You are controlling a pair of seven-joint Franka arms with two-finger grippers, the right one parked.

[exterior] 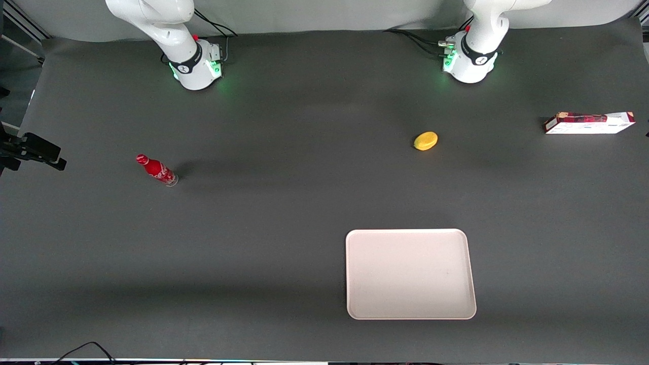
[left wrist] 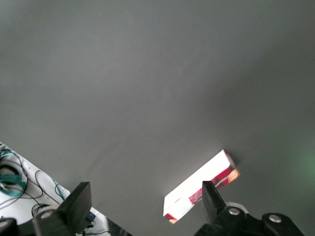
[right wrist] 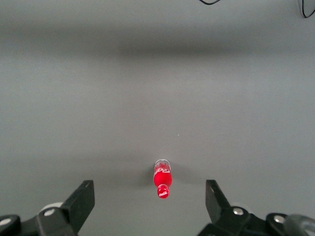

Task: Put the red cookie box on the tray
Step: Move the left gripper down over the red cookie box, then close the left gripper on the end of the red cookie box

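Note:
The red cookie box point(exterior: 588, 123) lies flat on the dark table near the table's edge at the working arm's end, its white side facing the front camera. The pale pinkish-white tray point(exterior: 410, 274) lies nearer the front camera and holds nothing. My left gripper point(left wrist: 146, 201) shows only in the left wrist view. It is open and empty, high above the table. The box shows there too point(left wrist: 202, 191), lying far below, close to one finger point(left wrist: 211, 196) in that view. In the front view the gripper is out of sight beyond the right edge of the frame.
A yellow lemon-like object point(exterior: 426, 141) lies between the left arm's base point(exterior: 469, 61) and the tray. A small red bottle point(exterior: 157, 171) stands toward the parked arm's end. The table edge, with cables on the floor point(left wrist: 19, 182), is close to the box.

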